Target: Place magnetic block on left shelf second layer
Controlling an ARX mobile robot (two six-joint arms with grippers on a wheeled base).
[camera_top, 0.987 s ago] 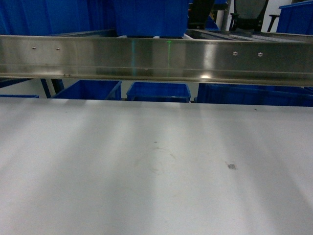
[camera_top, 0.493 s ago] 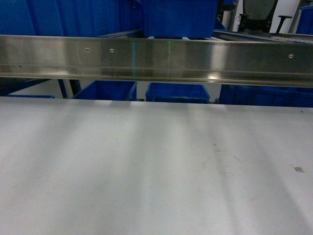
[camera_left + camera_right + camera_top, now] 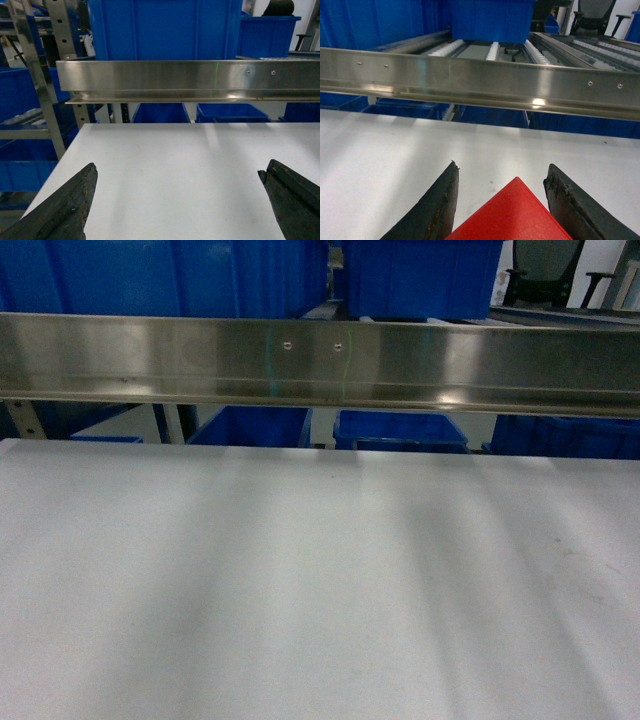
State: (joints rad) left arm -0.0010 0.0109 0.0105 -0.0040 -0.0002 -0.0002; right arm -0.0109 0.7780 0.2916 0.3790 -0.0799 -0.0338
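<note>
Right pincer (image 3: 500, 200): my two dark fingers are closed on the magnetic block (image 3: 512, 212), one on each side of it, over the white tabletop (image 3: 380, 150).
Magnetic block: red, flat-faced, a corner pointing forward between my fingertips; its lower part is cut off by the frame edge.
Left pincer (image 3: 177, 200): spread wide, nothing between its fingers, above the same tabletop.
Ahead of my right pincer: a steel rail (image 3: 480, 82) crosses above the table's far edge.
Beyond the rail: the left shelf second layer (image 3: 492, 50), white roller rails bearing a blue crate (image 3: 492, 20).
Head view: neither pincer shows, only table, rail and crates.
</note>
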